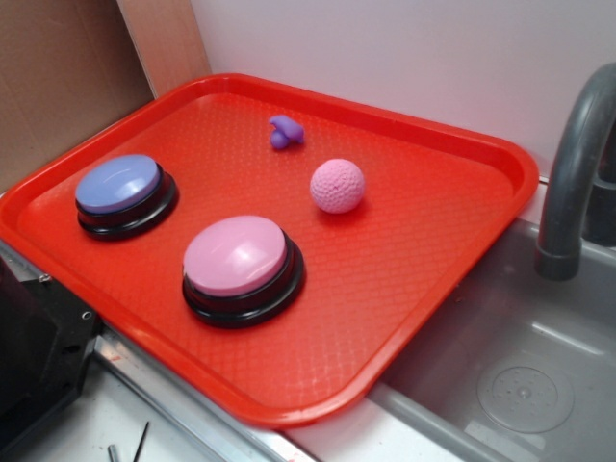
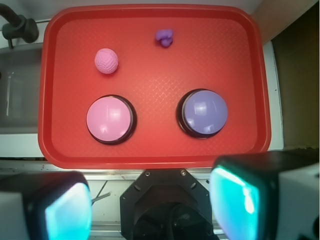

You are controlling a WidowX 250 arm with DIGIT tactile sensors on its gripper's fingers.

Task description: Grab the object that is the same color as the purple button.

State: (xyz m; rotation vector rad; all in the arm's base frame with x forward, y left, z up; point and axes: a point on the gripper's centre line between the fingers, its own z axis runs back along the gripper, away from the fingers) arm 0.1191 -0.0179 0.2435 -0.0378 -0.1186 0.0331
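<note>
Wide apart stand my pincer [image 2: 150, 210] fingers, holding nothing, back off the near rim of the red tray [image 2: 150, 157]. Nearest on it sit the purple button [image 2: 204, 113] and the pink button [image 2: 110, 120], side by side. Beyond lies the pink ball [image 2: 106, 61]; farthest, near the back rim, the small purple toy [image 2: 164, 37].

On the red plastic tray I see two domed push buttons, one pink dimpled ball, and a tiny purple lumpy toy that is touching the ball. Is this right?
Not quite. The tiny purple lumpy toy does not touch the pink dimpled ball; bare red plastic tray shows between them, clearly in the wrist view. The rest holds: the pink domed push button and the purple domed push button are both there.
</note>
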